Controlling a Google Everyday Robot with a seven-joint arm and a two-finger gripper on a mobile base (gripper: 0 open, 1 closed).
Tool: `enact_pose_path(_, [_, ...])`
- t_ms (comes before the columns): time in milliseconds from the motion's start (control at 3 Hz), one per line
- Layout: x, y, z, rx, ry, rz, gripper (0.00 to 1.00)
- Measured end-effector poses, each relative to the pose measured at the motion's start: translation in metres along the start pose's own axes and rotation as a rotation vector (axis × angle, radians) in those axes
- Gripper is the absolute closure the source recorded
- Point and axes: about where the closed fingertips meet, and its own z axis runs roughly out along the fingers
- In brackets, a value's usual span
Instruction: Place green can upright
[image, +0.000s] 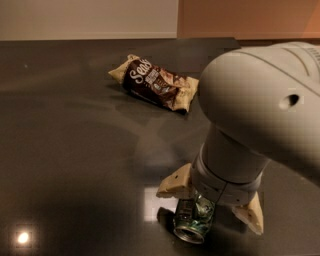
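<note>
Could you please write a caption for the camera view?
Open gripper straddles the green can lying sideways on the dark table, snack bag behind.

One green can (192, 223), one snack bag (157, 85), one gripper (210, 210) over can
</note>
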Motion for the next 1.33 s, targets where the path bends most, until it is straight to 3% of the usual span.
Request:
enact_pose_path(667, [-0.011, -0.002, 0.01, -0.048, 0.015, -0.025, 0.41])
enact_pose_path(1333, [-0.015, -0.017, -0.008, -0.04, -0.005, 0.001, 0.95])
